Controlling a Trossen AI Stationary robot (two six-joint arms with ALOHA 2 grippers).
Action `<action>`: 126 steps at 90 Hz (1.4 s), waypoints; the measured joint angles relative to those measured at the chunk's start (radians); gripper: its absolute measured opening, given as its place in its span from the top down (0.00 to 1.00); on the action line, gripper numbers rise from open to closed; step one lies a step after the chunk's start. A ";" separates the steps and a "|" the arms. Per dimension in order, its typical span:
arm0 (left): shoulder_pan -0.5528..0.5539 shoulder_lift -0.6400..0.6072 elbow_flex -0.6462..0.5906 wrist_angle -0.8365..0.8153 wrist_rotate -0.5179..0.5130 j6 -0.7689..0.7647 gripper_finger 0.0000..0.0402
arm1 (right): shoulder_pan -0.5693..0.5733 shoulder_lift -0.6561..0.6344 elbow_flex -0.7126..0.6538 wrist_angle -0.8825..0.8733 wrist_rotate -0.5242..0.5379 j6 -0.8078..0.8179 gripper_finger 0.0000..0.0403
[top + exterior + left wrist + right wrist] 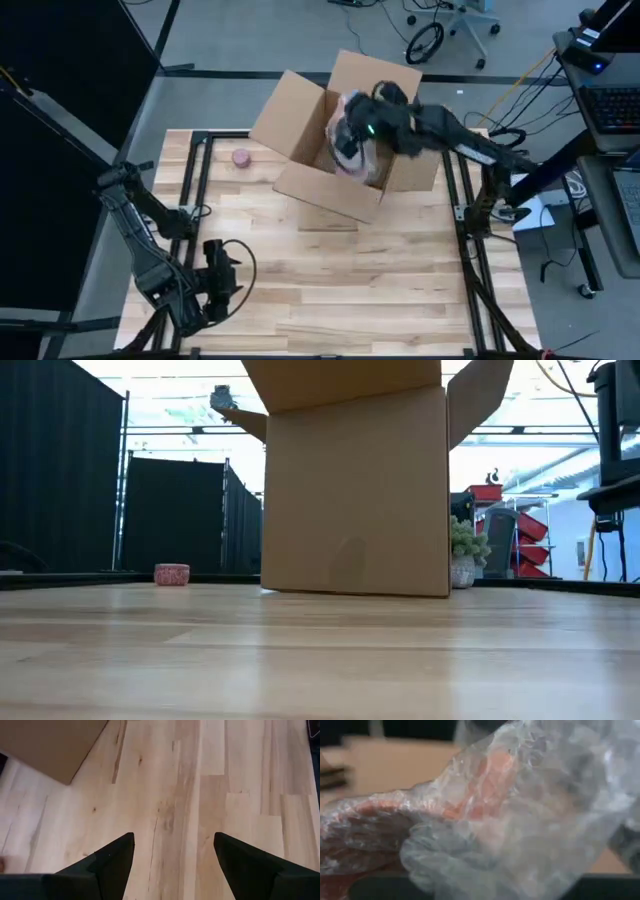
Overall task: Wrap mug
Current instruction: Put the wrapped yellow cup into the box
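One mug, bubble-wrapped, is held over one box by the right end effector; the left end effector is released. One pink roll is seen at ten o'clock on the wooden surface.

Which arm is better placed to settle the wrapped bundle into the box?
The right. Its gripper is already over the open cardboard box at the bubble-wrapped bundle. The left gripper waits open at the table's near edge, far from the box.
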 joint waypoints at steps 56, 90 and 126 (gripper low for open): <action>0.005 0.000 0.000 0.003 -0.049 0.018 0.35 | -0.234 0.251 -0.219 -0.019 -0.349 0.146 0.92; 0.005 0.000 0.000 0.004 -0.049 -0.001 0.35 | -0.275 0.277 -0.348 0.220 -0.457 0.194 0.92; 0.004 0.000 0.000 0.004 -0.041 -0.005 0.35 | -0.278 0.283 -0.506 0.361 -0.514 0.223 0.80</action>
